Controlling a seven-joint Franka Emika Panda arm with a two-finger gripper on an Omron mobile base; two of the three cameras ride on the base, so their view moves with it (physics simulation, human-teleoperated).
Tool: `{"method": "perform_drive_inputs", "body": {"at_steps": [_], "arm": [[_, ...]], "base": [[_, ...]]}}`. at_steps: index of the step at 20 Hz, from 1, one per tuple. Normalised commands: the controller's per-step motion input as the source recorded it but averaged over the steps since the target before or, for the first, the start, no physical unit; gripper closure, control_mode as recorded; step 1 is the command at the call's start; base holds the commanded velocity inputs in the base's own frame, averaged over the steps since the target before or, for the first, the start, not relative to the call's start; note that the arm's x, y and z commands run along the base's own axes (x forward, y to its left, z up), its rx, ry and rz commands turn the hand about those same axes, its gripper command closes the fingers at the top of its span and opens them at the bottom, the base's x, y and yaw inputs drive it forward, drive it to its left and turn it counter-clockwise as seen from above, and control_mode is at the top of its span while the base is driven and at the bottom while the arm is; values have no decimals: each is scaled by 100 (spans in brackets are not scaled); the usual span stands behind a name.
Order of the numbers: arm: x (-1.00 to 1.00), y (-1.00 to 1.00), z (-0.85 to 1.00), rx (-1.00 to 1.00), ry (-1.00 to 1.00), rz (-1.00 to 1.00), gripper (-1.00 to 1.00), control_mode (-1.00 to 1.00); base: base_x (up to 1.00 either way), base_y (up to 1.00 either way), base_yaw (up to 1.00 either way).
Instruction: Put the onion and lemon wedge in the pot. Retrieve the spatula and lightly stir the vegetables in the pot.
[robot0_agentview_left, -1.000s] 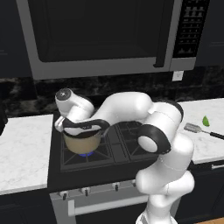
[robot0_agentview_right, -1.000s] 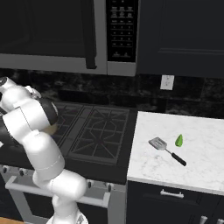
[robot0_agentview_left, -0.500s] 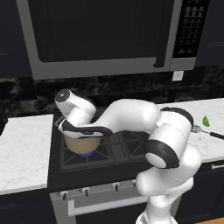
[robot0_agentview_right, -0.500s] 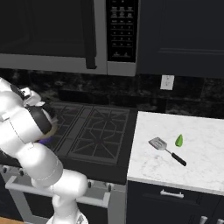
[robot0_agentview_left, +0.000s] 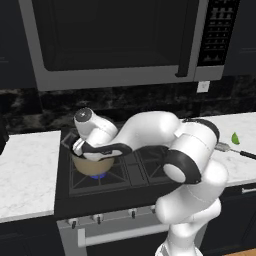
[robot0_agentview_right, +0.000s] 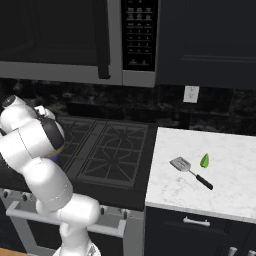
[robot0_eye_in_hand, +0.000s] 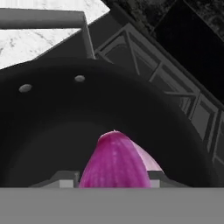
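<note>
- Dark kitchen all round: black cabinets, a big microwave (robot0_agentview_left: 120, 42) up top, a black stove (robot0_agentview_left: 125, 172) in the middle and white marble counters (robot0_agentview_left: 25, 172) on both sides.
- Left base view: the pot (robot0_agentview_left: 93, 166) sits on the stove's front-left burner, at about 9 o'clock from the robot's big elbow. You can see a bit of blue flame under it.
- Same view: the arm reaches over from 4 o'clock and the hand is parked right on top of the pot's mouth, so the gripper itself is hidden there.
- Same view: way off at 3 o'clock, on the right counter, there's the lemon wedge (robot0_agentview_left: 235, 138), with the spatula (robot0_agentview_left: 235, 150) just below it.
- Right base view: the spatula (robot0_agentview_right: 190, 172) lies on the right counter (robot0_agentview_right: 225, 195), metal head toward 10 o'clock and black handle toward 4 o'clock. The lemon (robot0_agentview_right: 205, 160) is just beside it at 1 o'clock, not touching as far as I can tell.
- Same view: the arm bulks up at 9 o'clock and blocks the pot.
- Hand view: we're looking down into the pot's (robot0_eye_in_hand: 52, 131) dark inside, with one grey handle at 11 o'clock and stove grates at 2 o'clock.
- Same view: the onion (robot0_eye_in_hand: 116, 159) is dead centre at 6 o'clock, sitting between the finger tips (robot0_eye_in_hand: 65, 178), which stand partly closed on either side of it. Looks like the gripper (robot0_eye_in_hand: 113, 180) has it held, inside the pot's rim.
</note>
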Motion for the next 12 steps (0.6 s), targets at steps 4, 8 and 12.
{"method": "perform_drive_inputs", "body": {"at_steps": [4, 8, 12], "arm": [[-7, -2, 0, 3, 1, -10, -100, -100], [-44, -51, 22, 11, -1, -10, -100, -100], [-90, -90, 34, 16, -4, -5, -100, -100]], "base": [[0, 0, 0], [0, 0, 0], [0, 0, 0]]}}
